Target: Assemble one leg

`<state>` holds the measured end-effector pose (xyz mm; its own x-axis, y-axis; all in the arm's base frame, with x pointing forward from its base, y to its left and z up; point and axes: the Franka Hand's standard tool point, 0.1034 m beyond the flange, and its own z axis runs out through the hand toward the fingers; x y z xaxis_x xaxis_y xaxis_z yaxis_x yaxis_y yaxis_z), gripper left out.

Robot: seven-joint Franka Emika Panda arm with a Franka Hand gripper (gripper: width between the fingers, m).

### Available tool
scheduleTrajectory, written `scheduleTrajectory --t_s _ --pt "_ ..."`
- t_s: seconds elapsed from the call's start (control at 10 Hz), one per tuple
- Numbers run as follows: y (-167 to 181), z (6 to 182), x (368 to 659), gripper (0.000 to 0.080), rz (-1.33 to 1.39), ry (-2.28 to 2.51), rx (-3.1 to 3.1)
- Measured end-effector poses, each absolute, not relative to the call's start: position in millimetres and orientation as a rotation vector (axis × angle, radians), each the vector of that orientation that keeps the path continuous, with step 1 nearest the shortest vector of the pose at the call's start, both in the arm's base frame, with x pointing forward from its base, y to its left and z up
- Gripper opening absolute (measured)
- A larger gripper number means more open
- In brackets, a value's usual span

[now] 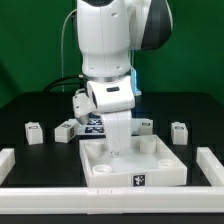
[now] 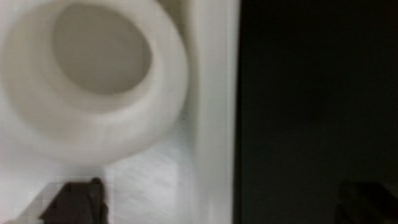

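The large white square tray point(image 1: 160, 170) lies in the middle of the table, with round corner sockets. My gripper point(image 1: 118, 148) hangs low over the tray's far left part. In the wrist view its two dark fingertips point(image 2: 75, 202) stand far apart at the frame's edge, and the gripper point(image 2: 219, 206) is open with the tray's rim between them. One round socket point(image 2: 98, 70) fills the wrist view close up, beside the tray's rim point(image 2: 210, 110) and the dark table. Several small white legs with tags lie behind the tray: one point(image 1: 35, 130), another point(image 1: 66, 130), another point(image 1: 180, 131).
The marker board point(image 1: 92, 125) lies behind the tray, partly hidden by the arm. A further leg point(image 1: 143, 124) sits by the arm's right. White rails run along the front point(image 1: 50, 187) and right side point(image 1: 212, 166) of the table.
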<state>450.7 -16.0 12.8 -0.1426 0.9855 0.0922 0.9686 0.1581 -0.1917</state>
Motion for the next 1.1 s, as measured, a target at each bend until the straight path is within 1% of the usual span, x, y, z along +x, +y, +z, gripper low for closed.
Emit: scheduleTrajectory --t_s 0.1,0.2,0.3,0.4,0.5,0.6,1.1 --pt "-16.0 12.2 450.3 0.0646 0.128 -2.232 -1.915" --pt "-16.0 12.2 450.2 0.0484 0.128 -2.232 -1.916" --pt "-16.1 12.1 450.2 0.0301 0.128 -2.232 -1.916" --pt "-16.1 12.1 450.1 0.0301 0.128 -2.232 -1.916" --pt "-16.2 12.1 450.2 0.0120 0.128 -2.232 -1.916" --pt "-16.4 13.3 452.1 0.0074 0.122 -2.236 -1.920" --pt "-16.5 13.4 452.6 0.0074 0.121 -2.237 -1.921"
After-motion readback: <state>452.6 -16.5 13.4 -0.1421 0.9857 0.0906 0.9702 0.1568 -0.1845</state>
